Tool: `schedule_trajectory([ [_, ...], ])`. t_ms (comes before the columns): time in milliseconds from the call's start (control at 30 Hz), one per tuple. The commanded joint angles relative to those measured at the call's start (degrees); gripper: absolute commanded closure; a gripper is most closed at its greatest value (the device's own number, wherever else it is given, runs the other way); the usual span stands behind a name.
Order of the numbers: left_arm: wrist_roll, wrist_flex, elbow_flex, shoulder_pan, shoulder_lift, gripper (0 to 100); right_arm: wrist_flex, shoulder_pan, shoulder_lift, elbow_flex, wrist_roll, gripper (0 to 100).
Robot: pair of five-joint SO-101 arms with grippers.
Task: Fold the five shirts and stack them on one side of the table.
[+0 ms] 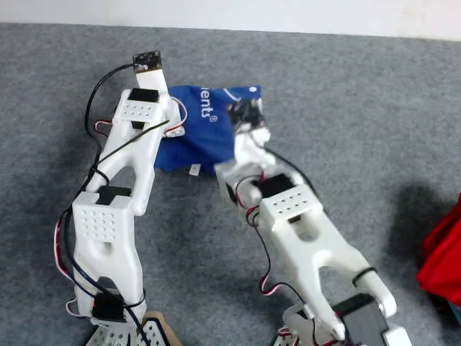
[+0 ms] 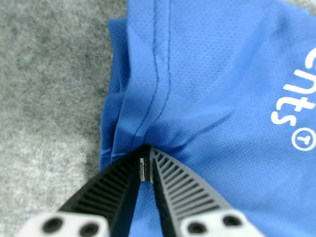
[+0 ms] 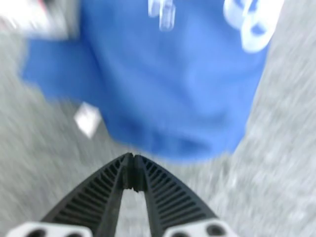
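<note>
A folded blue shirt with white print lies on the grey table surface at the back middle. My left gripper is at the shirt's left edge, shut on a puckered fold of the blue shirt. In the high view the left gripper sits under its white wrist. My right gripper is shut with nothing between its fingers, its tips just short of the near edge of the blue shirt. From above, the right gripper hangs by the shirt's right side.
A red cloth lies at the right edge of the table. A small white tag sticks out from the shirt's near edge; the tag also appears in the right wrist view. Grey carpet-like surface surrounds the shirt.
</note>
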Motion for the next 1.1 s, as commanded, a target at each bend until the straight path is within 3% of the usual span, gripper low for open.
schedule_trajectory([
  [0,-2.64,0.79,-1.71,1.89,-0.66,99,0.75,5.93,1.8,-9.63,-3.78,98.8],
  [200,-6.42,2.29,-2.07,3.12,-0.75,99,5.05,10.33,26.33,-31.96,-5.54,87.2],
  [433,-6.59,2.29,-1.89,3.12,-0.75,99,5.14,10.59,47.87,-54.11,-5.27,86.1],
  [633,-6.59,2.11,-1.71,2.86,-0.66,99,9.63,11.12,52.53,-60.62,-5.1,85.6],
  [833,-6.59,2.11,-1.71,2.86,-0.48,99,12.26,14.73,52.53,-62.29,-5.1,76.8],
  [1067,-6.59,2.02,-1.71,2.68,-0.4,99,14.29,13.85,53.23,-61.76,-5.01,76.7],
])
